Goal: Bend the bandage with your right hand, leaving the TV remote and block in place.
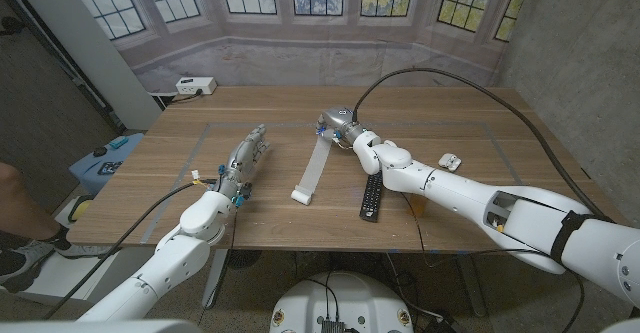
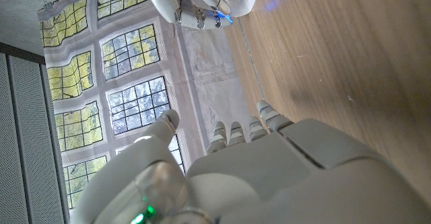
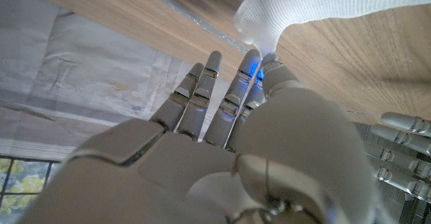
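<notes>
A long white bandage lies stretched on the wooden table, running from the middle toward the front. My right hand is at its far end; in the right wrist view the bandage end curls up off the wood, pinched at the fingertips of that hand. A black TV remote lies just right of the bandage, beside my right forearm. A small yellowish block peeks out under that forearm. My left hand stands to the left, fingers straight and apart, holding nothing.
A small white object sits right of my right arm. A white box stands at the far left corner. A person's leg and shoe and a blue item are beyond the table's left edge.
</notes>
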### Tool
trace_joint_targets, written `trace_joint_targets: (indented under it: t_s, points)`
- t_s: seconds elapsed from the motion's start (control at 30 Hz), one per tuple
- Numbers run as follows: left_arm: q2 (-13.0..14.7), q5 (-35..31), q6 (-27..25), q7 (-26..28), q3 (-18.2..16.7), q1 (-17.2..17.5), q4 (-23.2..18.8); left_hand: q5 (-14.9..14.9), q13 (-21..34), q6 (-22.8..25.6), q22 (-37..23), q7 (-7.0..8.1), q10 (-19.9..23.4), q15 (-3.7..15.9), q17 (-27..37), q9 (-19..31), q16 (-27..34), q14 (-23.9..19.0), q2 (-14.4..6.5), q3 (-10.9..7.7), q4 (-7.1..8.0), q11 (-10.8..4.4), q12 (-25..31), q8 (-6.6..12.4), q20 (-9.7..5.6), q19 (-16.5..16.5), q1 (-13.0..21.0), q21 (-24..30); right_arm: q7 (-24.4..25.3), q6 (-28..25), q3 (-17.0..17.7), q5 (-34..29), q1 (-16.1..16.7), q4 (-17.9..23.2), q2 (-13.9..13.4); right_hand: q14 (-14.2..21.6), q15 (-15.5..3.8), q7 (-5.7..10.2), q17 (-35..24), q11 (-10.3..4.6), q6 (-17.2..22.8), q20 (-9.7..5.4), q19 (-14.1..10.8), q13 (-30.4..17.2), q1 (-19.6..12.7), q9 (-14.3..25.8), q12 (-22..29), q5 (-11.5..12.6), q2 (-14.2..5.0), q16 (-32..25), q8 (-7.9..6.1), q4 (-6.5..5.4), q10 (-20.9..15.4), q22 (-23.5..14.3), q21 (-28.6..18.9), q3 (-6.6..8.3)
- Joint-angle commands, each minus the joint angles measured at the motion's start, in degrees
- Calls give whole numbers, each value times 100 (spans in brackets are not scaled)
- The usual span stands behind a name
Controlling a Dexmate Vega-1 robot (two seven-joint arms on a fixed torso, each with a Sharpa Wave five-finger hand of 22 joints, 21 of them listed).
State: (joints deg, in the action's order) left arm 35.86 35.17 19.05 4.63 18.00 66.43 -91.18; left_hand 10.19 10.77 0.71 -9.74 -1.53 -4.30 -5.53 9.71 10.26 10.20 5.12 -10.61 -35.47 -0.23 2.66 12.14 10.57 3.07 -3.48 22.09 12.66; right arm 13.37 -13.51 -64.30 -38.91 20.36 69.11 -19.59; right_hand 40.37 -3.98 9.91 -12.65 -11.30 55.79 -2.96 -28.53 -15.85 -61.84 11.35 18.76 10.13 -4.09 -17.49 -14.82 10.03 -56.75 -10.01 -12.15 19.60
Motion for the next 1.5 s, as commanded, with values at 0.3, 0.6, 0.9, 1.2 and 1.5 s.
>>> trace_joint_targets:
  t_s: [0.3, 0.6, 0.9, 1.2, 1.5]
  points:
    - [-7, 80, 150, -189, -24, -8, 154, 6, 33, 2, -29, 1, 11, -33, 10, 10, 16, -17, -3, 37, -7, -26, -10, 6, -5, -54, 79, -26, -186, -623, 71, -229, 202, 630, -39, 143, -940, -60, -26, 8, 115, -479, -69, 10, -144, 8, 34, 39, 32, -11, 2, -1, -140, -14, -17, -52]
    - [-16, 105, 229, -253, -32, 8, 200, 6, 33, 5, -29, 1, 10, -34, 10, 10, 15, -15, -2, 40, -9, -26, -11, 6, -2, -57, 83, -35, -296, -885, 60, -359, 289, 882, -76, 166, -933, -65, -27, 29, 109, -472, -70, 8, -171, 10, 32, 39, 48, -12, 21, -9, -144, -15, -13, -77]
    - [1, 101, 323, -334, -47, 3, 233, 7, 32, 3, -30, 2, 18, -42, 9, 10, 14, -12, -2, 43, -11, -34, -9, 5, -3, -61, 89, -42, -337, -1108, 74, -436, 391, 1092, -52, 183, -930, -64, -32, 31, 115, -461, -70, 8, -178, 13, 28, 39, 55, -14, 36, -29, -145, -16, -9, -110]
    - [10, 131, 392, -397, -62, 45, 239, 8, 32, 1, -30, 4, 9, -46, 9, 10, 13, -11, -2, 45, -15, -27, -13, 4, -1, -63, 95, -49, -377, -1296, 54, -544, 480, 1279, -56, 202, -933, -79, -35, 36, 150, -454, -66, 5, -197, 16, 37, 42, 53, -16, 37, -35, -169, -17, -4, -132]
    - [19, 162, 464, -472, -82, 70, 279, 8, 32, -1, -30, 5, 15, -36, 8, 10, 13, -15, 4, 50, -21, -29, -11, 2, -4, -67, 101, -56, -397, -1456, 30, -644, 540, 1400, -17, 243, -934, -73, -40, 41, 195, -454, -75, 8, -227, 19, 58, 45, 41, -28, 36, -39, -237, -17, -4, -149]
